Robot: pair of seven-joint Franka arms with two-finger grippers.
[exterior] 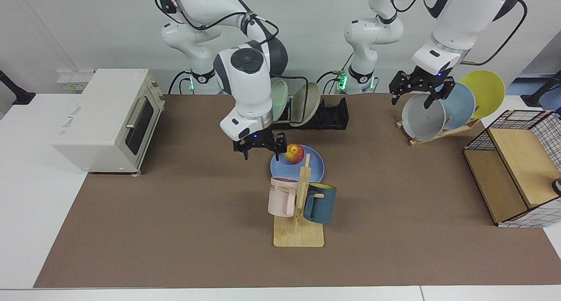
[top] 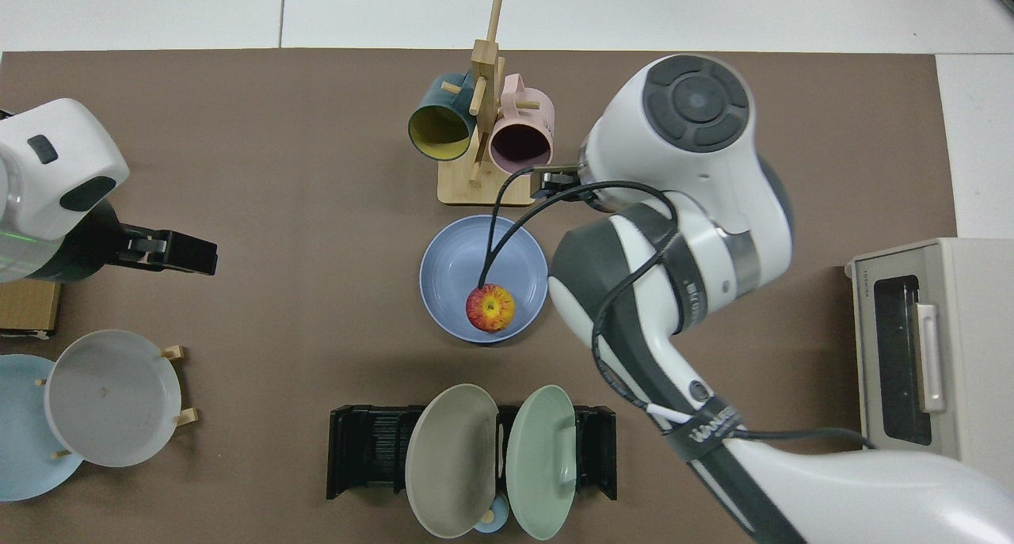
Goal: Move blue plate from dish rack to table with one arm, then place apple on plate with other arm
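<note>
One camera faces the arms across the table [exterior: 394,213]; another looks straight down; both share the tabletop.

Plain white wall [exterior: 87,25] across the top of the frame, evenly lit, no harsh shadows. White toaster oven [exterior: 107,119] at left. Wood-and-wire crate [exterior: 517,161] at right edge. Wall sockets [exterior: 74,79] upper left, beside the oven. Black stand foot [exterior: 15,93] far left.

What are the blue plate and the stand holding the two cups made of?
The blue plate looks like matte ceramic or hard plastic; its even, dull periwinkle surface shows no glare, so I can't tell which. The cup stand looks like pale unfinished wood, perhaps bamboo: light tan, with faint lines across its base and round pegs.
</note>
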